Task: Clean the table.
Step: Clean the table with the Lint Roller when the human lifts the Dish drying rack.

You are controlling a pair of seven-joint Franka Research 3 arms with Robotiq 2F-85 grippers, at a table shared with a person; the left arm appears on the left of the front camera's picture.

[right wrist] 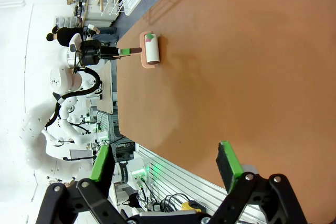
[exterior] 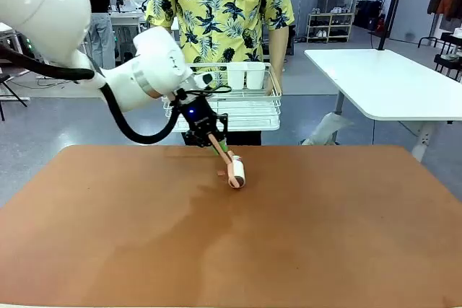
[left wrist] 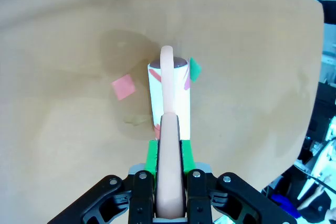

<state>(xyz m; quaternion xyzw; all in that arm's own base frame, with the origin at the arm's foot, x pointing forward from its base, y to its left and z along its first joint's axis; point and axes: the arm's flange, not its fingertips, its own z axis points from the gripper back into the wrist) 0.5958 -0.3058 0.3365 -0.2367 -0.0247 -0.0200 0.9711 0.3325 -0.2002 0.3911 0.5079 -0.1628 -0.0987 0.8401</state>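
My left gripper (exterior: 207, 137) (left wrist: 169, 155) is shut on the peach handle of a lint roller (exterior: 236, 172) (left wrist: 169, 95), near the far middle of the reddish-brown table (exterior: 325, 236) (left wrist: 252, 77) (right wrist: 236, 66). The white roll rests on the tabletop, with red and green paper bits on it. A pink paper scrap (left wrist: 123, 86) (exterior: 221, 173) lies on the table just beside the roll. My right gripper (right wrist: 164, 163) hangs open above the table's near edge, nothing between its fingers. From there the roller (right wrist: 152, 49) shows far off.
A person in a yellow leaf-print shirt stands at the far edge holding a white wire basket (exterior: 238, 110) with white cups (exterior: 245, 76). A white-topped table (exterior: 390, 81) stands at the back right. The near half of the brown top is bare.
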